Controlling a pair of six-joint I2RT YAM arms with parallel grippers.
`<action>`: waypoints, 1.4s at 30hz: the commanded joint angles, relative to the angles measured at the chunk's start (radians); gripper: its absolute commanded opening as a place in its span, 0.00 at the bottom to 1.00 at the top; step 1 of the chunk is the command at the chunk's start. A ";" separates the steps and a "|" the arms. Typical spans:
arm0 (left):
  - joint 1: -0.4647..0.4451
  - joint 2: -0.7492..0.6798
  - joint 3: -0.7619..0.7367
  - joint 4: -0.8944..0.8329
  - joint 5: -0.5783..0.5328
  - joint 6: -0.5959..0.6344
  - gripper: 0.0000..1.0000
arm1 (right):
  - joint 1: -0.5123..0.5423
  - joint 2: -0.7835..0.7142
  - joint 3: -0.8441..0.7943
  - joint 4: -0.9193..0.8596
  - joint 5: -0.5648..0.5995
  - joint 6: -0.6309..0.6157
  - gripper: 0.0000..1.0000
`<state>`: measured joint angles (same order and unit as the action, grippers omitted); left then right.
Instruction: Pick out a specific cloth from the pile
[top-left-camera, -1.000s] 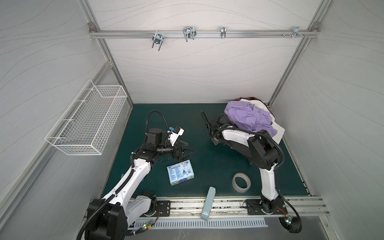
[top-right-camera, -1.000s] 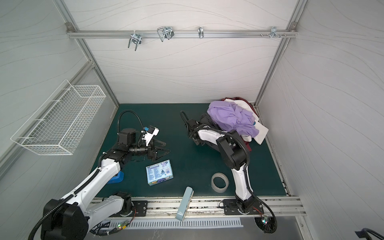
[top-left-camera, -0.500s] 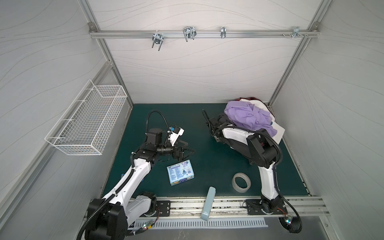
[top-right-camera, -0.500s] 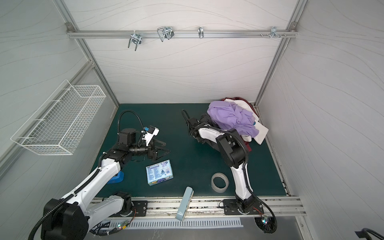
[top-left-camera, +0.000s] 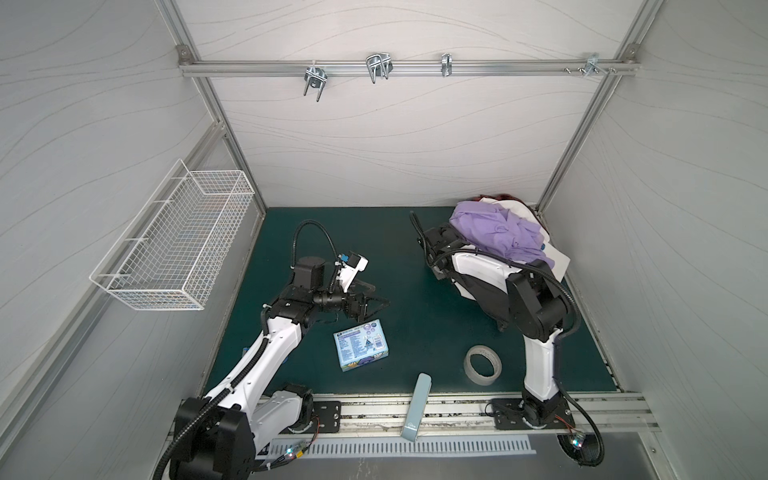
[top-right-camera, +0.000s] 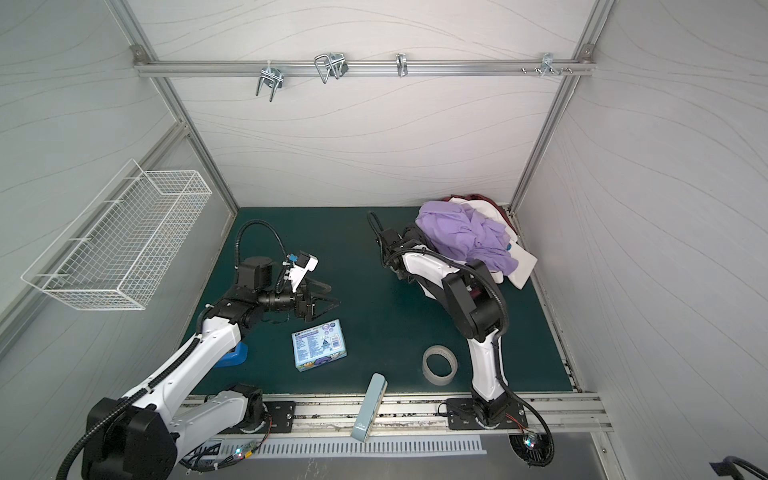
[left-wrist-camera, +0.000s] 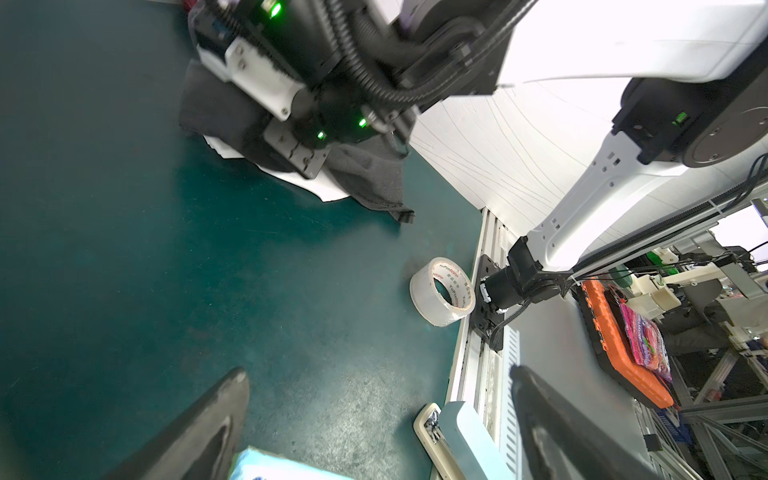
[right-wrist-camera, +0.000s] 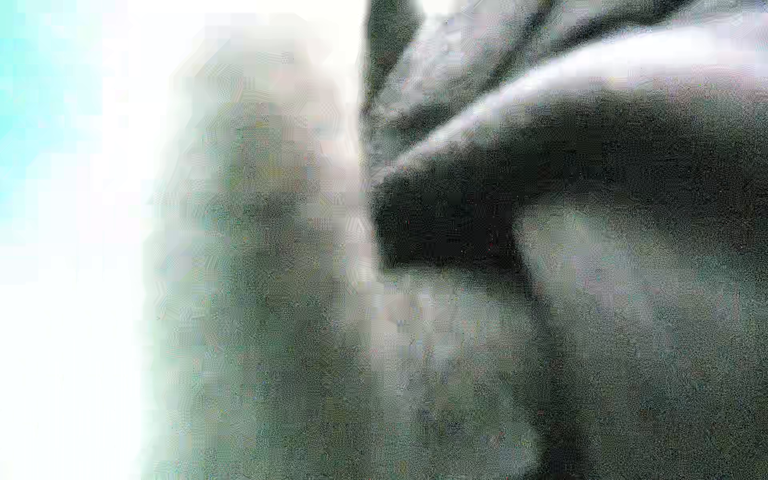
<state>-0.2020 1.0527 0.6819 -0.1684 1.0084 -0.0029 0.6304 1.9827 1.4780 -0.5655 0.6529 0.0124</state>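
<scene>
The pile (top-left-camera: 498, 237) (top-right-camera: 465, 237) lies in the back right corner, with a lilac garment on top, white cloth (top-left-camera: 552, 259) under it and a maroon edge (top-left-camera: 498, 196) behind. The cloth (left-wrist-camera: 370, 174), dark charcoal, spreads out from under the pile's near left side. My right gripper (top-left-camera: 448, 235) (top-right-camera: 409, 237) is pushed into that side, its fingers hidden. The right wrist view is filled by blurred folds of the cloth (right-wrist-camera: 623, 166), and the gripper is shut on it. My left gripper (top-left-camera: 380, 296) (left-wrist-camera: 378, 374) hovers open and empty over the mat at centre left.
A blue box (top-left-camera: 360, 351) lies just in front of the left gripper. A tape roll (top-left-camera: 482, 365) sits near the right arm's base. A pale blue stapler (top-left-camera: 417, 411) overhangs the front rail. A wire basket (top-left-camera: 174, 241) hangs on the left wall.
My right gripper has gone from wide open to shut while pressed into the pile's edge. The left arm has not moved.
</scene>
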 joint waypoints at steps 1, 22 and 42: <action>-0.005 -0.027 0.009 0.005 0.001 0.017 0.99 | -0.016 -0.132 0.015 -0.024 0.031 -0.021 0.00; -0.004 -0.054 -0.002 0.026 0.004 0.001 0.99 | -0.045 -0.413 0.172 0.013 0.142 -0.132 0.00; -0.004 -0.054 -0.005 0.029 -0.001 0.002 0.99 | -0.075 -0.412 0.374 0.157 0.240 -0.337 0.00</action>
<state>-0.2020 1.0149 0.6762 -0.1669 1.0058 -0.0109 0.5518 1.6386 1.7851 -0.5755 0.8310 -0.2649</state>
